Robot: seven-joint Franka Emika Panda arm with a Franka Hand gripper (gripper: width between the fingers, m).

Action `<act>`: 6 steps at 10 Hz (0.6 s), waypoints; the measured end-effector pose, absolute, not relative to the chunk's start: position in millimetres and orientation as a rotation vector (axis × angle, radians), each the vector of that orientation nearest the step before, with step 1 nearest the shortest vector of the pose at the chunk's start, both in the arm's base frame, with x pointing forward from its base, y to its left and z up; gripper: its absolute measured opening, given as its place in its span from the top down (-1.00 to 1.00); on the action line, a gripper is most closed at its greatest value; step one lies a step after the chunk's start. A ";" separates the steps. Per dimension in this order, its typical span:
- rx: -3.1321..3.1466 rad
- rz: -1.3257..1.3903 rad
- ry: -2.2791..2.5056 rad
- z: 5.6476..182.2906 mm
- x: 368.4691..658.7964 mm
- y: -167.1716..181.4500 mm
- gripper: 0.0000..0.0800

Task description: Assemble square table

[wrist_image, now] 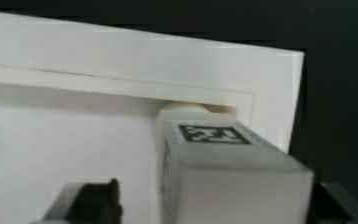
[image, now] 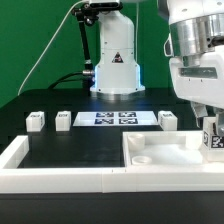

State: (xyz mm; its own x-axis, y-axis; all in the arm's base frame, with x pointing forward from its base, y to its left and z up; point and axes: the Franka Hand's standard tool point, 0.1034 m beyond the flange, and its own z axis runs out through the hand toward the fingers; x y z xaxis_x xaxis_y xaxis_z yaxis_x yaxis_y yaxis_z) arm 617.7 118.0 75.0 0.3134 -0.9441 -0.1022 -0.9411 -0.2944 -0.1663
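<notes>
Near a corner of the surface (image: 60, 148), on the exterior view's right, the tool (image: 210, 130) is opening around a leg (wrist_image: 226, 170) by a corner hole (wrist_image: 201, 103) of the slab (image: 160, 152).

Light: bright, from overhead; the white square table (image: 165, 150) nearly bleaches out against the black tabletop (image: 60, 140).
Glare: a pale sheen on the arm's base (image: 116, 62).
Shadows: soft; a dim pocket where the leg (wrist_image: 229, 175) meets the square table.
Backdrop: bright green behind the arm's base.
Wrist view: blurred throughout, with the leg's tag (wrist_image: 213, 134) smeared.
Exterior view: coarse and grainy, with soft edges.
</notes>
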 end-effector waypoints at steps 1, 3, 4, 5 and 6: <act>-2.460 -0.034 1.620 74.8 617.4 119.5 -0.53; -2.615 -0.063 1.358 74.8 618.0 120.9 -0.62; -2.687 -0.079 1.213 75.3 619.9 119.1 -0.62; -2.730 -0.073 1.123 75.0 620.0 120.2 -0.62; -2.794 -0.076 0.969 74.0 620.7 120.3 -0.62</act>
State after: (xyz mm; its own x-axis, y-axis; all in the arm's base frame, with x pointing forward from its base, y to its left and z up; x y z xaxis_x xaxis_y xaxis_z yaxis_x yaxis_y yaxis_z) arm 620.7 120.3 74.0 0.7859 -0.6182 -0.0119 -0.6089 -0.7704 -0.1889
